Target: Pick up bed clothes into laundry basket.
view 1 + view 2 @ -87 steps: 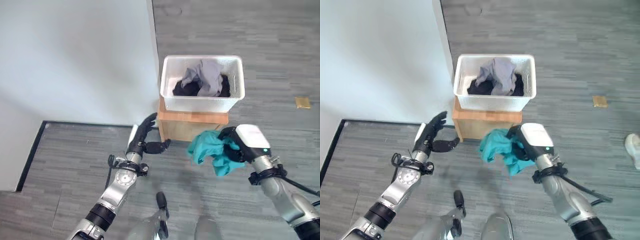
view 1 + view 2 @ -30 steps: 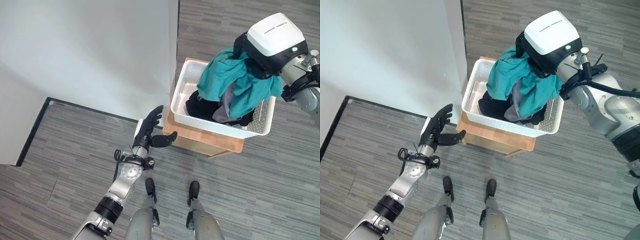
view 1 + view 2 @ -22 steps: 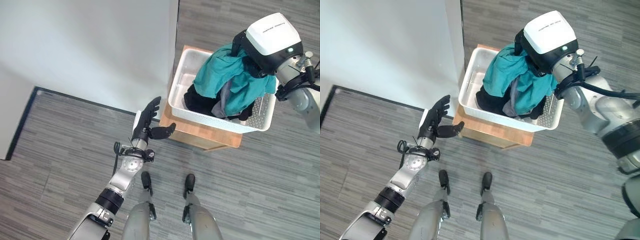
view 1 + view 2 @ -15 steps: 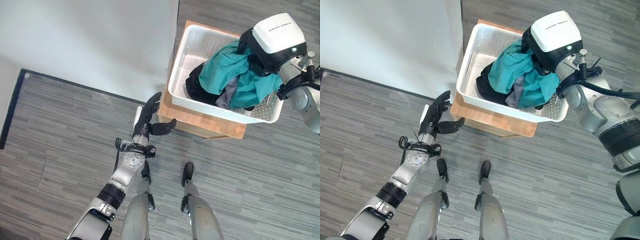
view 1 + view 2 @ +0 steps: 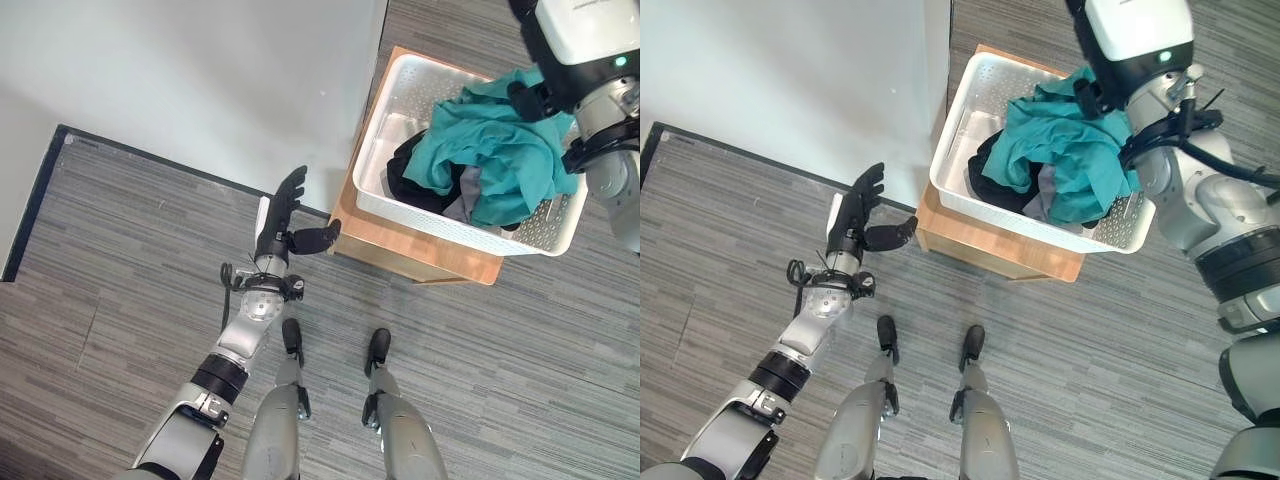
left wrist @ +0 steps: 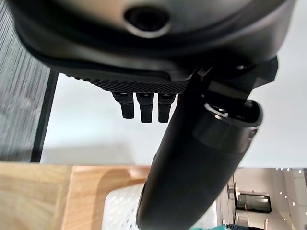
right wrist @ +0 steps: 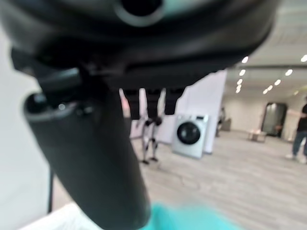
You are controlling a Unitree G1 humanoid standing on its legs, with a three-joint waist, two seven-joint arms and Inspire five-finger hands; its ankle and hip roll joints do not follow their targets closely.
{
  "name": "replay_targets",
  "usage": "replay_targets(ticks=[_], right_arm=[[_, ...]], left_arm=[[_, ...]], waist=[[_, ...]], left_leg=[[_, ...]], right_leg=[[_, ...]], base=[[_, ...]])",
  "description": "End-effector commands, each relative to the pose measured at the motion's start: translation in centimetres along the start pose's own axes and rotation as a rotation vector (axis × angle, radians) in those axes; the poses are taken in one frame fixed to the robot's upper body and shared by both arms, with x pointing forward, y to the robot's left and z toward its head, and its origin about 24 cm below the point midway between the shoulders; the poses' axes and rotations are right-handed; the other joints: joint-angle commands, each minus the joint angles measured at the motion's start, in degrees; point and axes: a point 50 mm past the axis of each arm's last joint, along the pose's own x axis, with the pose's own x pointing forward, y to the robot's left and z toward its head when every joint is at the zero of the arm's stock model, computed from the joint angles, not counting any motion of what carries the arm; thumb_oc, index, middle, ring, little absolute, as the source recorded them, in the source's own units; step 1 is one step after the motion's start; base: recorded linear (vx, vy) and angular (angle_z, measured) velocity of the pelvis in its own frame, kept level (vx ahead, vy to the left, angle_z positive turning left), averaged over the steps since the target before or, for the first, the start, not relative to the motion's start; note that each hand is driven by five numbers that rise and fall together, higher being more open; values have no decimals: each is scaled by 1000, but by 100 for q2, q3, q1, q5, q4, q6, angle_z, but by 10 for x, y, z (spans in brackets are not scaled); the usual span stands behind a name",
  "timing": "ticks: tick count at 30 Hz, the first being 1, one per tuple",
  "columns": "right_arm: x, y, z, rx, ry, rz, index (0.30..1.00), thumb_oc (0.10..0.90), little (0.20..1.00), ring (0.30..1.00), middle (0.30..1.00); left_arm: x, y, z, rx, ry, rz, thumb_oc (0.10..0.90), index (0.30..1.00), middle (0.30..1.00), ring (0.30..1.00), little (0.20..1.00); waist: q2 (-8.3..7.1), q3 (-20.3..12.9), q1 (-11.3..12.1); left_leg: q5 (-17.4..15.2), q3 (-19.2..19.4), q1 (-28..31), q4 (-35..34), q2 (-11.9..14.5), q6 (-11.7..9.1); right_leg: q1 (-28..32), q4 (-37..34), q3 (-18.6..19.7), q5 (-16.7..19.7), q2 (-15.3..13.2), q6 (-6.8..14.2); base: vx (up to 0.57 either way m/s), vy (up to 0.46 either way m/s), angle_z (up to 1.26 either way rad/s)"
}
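Left eye view: teal garment already lies in the white laundry basket on its wooden stand, right hand released above it, left hand spread idle

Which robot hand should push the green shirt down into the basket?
The right hand, probably. It is over the white basket, beside the teal garment heaped inside. The left hand is open, out by the wooden stand, clearly off to the side.

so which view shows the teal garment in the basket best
The right eye view: the teal garment lies spread over the white laundry basket. The left eye view shows much the same; the right wrist view catches a teal blur; the left wrist view a sliver.
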Motion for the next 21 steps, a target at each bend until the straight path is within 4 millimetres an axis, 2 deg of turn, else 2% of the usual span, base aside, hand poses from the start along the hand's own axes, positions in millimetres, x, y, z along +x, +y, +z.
replay_targets(ticks=[1, 2, 4, 5, 8, 10, 13, 15, 17, 21], right_arm=[[13, -63, 3, 11, -11, -324, 900, 800, 900, 900, 900], [-2, -54, 4, 51, -13, -330, 900, 800, 900, 900, 900], [-13, -49, 2, 68, -1, -330, 900, 800, 900, 900, 900], [-29, -33, 7, 144, 7, -320, 900, 800, 900, 900, 900], [-71, 9, 10, 310, 89, -229, 900, 800, 900, 900, 900], [-100, 39, 20, 415, 135, -133, 900, 800, 900, 900, 900], [-137, 69, 33, 497, 187, 8, 900, 800, 900, 900, 900], [-158, 84, 39, 527, 214, 90, 900, 800, 900, 900, 900], [-171, 90, 43, 542, 221, 141, 900, 800, 900, 900, 900], [-188, 96, 39, 555, 265, 183, 900, 800, 900, 900, 900]], left_arm=[[5, -10, 52, -25, -263, -42, 800, 900, 900, 900, 900], [3, -9, 49, -33, -254, -42, 800, 900, 900, 900, 900], [0, -10, 47, -26, -251, -55, 800, 900, 900, 900, 900], [0, -7, 50, -33, -265, -53, 800, 900, 900, 900, 900], [-3, -11, 55, -31, -289, -80, 800, 900, 900, 900, 900], [-6, -14, 58, -28, -304, -96, 800, 900, 900, 900, 900], [-11, -18, 60, -3, -330, -124, 800, 900, 900, 900, 900], [-14, -21, 63, 18, -353, -142, 800, 900, 900, 900, 900], [-17, -23, 65, 33, -368, -158, 800, 900, 900, 900, 900], [-22, -27, 63, 57, -375, -189, 800, 900, 900, 900, 900]], waist=[[-405, -327, -64], [-330, -438, -134], [-327, -504, -118], [-188, -601, -257], [-107, -840, -296], [-36, -977, -335], [17, -1207, -398], [64, -1346, -464], [104, -1458, -525], [154, -1656, -643]], left_leg=[[-948, 231, 455, 23, 16, -393], [-1010, 251, 580, 23, -12, -363], [-1040, 260, 647, 23, -30, -347], [-1127, 279, 807, 23, -57, -322], [-1175, 296, 1014, 23, -77, -275], [-1216, 308, 1160, 23, -92, -244], [-1266, 321, 1379, 23, -99, -191], [-1282, 335, 1500, 23, -84, -174], [-1299, 360, 1604, 23, -84, -162], [-1329, 425, 1772, 23, -50, -154]], right_leg=[[102, 19, 606, -878, -642, 635], [214, 19, 625, -918, -656, 646], [272, 19, 631, -933, -661, 648], [410, 19, 660, -998, -668, 657], [592, 19, 683, -1037, -669, 636], [718, 19, 715, -1080, -664, 620], [916, 19, 762, -1137, -650, 604], [1012, 19, 795, -1177, -636, 589], [1091, 19, 850, -1208, -606, 571], [1203, 19, 911, -1238, -564, 549]], base=[[72, -1, -2], [56, 0, 3], [87, -11, 5], [117, -16, -1], [111, -29, 3], [94, -58, -9], [93, -73, -11], [75, -92, -15], [74, -76, -18], [64, -76, -13]])
